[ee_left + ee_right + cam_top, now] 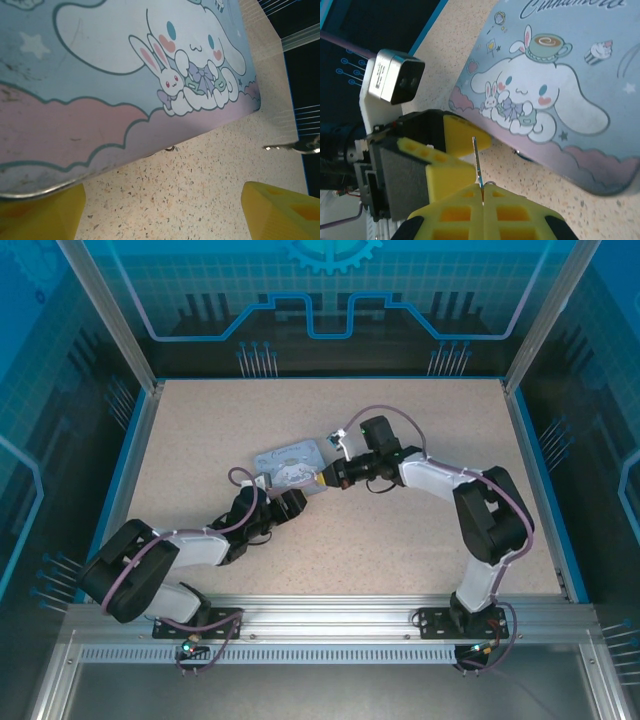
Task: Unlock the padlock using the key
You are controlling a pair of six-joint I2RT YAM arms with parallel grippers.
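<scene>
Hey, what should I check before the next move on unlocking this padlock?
1. Right pincer shut on the key: ok.
2. Key blade sticking out past the fingertips: ok.
3. Left pincer open: ok.
4. Left pincer steadying the padlock: not ok, nothing between its fingers.
5. Padlock located: cannot tell; a small metal piece peeks from under the tin edge.
6. Keyhole facing the key: cannot tell.

A light-blue rectangular tin (288,462), printed with a white long-eared cartoon dog, a rabbit and pink clouds, lies flat on the speckled beige tabletop (420,440), a little toward 10 o'clock from centre. Teal-patterned panels (330,300) stand at 12 o'clock, and an aluminium rail (330,612) runs along 6 o'clock.
</scene>
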